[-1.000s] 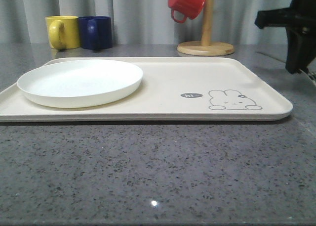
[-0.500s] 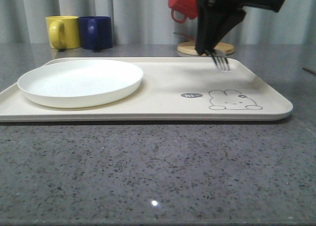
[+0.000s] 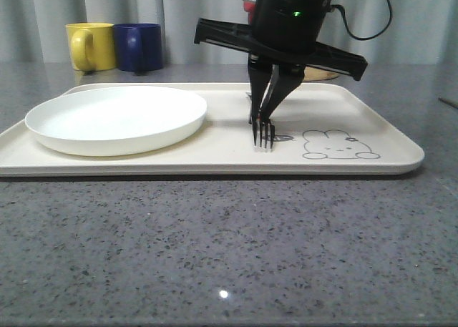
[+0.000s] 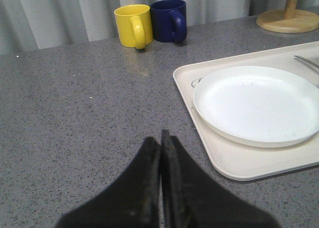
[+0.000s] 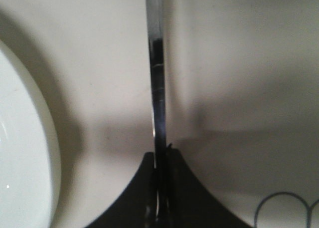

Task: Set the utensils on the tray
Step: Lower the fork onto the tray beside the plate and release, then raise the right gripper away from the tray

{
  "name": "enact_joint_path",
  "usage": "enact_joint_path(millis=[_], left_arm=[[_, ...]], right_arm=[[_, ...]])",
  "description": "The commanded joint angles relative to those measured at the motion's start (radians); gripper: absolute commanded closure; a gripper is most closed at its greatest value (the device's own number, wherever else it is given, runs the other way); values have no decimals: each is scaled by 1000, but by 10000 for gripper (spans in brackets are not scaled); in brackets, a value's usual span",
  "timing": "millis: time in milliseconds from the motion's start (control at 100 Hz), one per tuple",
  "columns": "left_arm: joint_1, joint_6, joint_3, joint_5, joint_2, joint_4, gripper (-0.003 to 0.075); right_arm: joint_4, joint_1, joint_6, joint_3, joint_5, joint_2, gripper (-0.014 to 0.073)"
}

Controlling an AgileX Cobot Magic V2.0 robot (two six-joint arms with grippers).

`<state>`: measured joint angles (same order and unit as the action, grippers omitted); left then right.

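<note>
My right gripper (image 3: 263,111) is shut on the silver fork (image 3: 265,132), which is held nearly flat, tines toward the front. The tines are at the surface of the cream tray (image 3: 215,164), just left of the rabbit drawing (image 3: 336,145) and over the "hi" bubble. In the right wrist view the fork's handle (image 5: 157,63) runs straight out from the shut gripper (image 5: 162,155) above the tray (image 5: 239,63). My left gripper (image 4: 160,138) is shut on nothing, over the bare table to the left of the tray (image 4: 239,163). Another utensil's end shows on the table at the right edge.
A round white plate (image 3: 118,119) takes up the tray's left half. A yellow mug (image 3: 91,46) and a blue mug (image 3: 138,46) stand behind the tray at the left. A wooden mug stand's base (image 3: 323,73) is behind the right arm. Grey speckled tabletop (image 3: 215,248) lies in front.
The right arm came in from the far right with the fork, crossed the tray's back right, then moved left and down until the tines reached the tray's middle.
</note>
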<state>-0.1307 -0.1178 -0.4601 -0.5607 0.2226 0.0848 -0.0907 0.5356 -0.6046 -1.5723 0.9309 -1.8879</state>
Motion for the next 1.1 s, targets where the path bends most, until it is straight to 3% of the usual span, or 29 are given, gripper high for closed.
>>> enact_joint_path(millis=[0,250,370,520,590,840,1090], left_arm=[[-2,6,-25,76,11,3,739],[-2,6,-25,76,11,3,739],[-2,6,-25,76,11,3,739],[-2,6,-25,76,11,3,739],[-2,6,-25,76,11,3,739],[-2,6,-25,76,11,3,739],[-2,6,-25,76,11,3,739]], right_arm=[[0,-1,-5,-36,-46,53,648],[0,-1,-5,-36,-45,45,635],[0,-1,-5,-36,-47,45,533],[0,-1,-5,-36,-49,45,330],[0,-1,-5,-36,-51,45,288],[43,-1,6,-36,-42,103,284],[338,-14,24,-36,96,244,284]])
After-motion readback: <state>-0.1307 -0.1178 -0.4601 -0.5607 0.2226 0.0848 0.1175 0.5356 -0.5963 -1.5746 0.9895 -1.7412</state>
